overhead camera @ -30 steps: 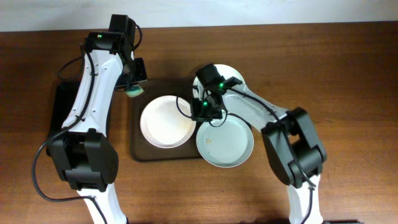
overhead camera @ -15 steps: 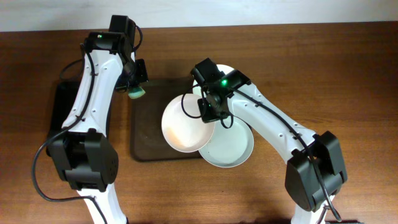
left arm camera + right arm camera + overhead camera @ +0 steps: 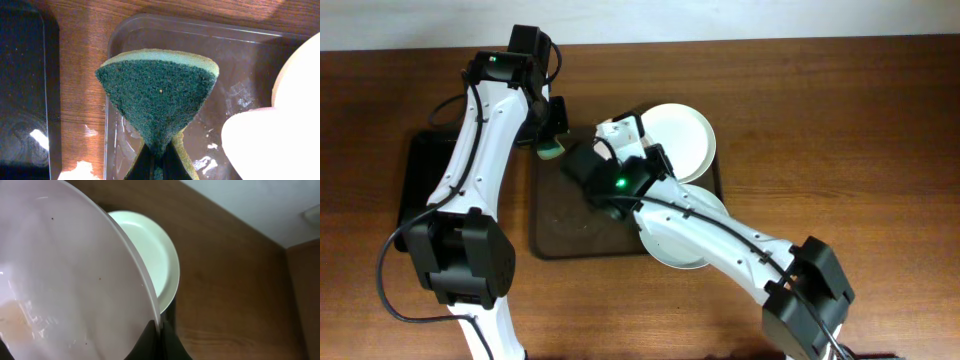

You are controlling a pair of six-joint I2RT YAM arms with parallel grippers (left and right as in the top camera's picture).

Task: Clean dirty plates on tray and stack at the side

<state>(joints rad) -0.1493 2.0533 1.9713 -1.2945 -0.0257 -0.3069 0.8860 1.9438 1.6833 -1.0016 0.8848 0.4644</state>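
Note:
My right gripper [image 3: 160,330] is shut on the rim of a white plate [image 3: 65,280] with a faint brown smear, holding it tilted steeply above the brown-grey tray [image 3: 552,222]. From overhead the arm hides most of that plate. Another white plate [image 3: 680,140] lies flat at the tray's back right and shows in the right wrist view [image 3: 159,260]. The pale blue-green plate [image 3: 670,245] lies at the tray's front right, partly under my right arm. My left gripper [image 3: 549,149] is shut on a green and yellow sponge [image 3: 157,95] over the tray's back left corner [image 3: 150,35], just left of the held plate.
A smaller black tray [image 3: 420,175] lies on the wooden table left of the brown-grey tray and shows in the left wrist view [image 3: 25,90]. The tray floor [image 3: 240,65] is wet with white smears. Bare wood stretches to the right [image 3: 840,130].
My right gripper has lifted the white plate off the tray, tipped it steeply and carried it back. My left gripper and sponge shifted slightly right.

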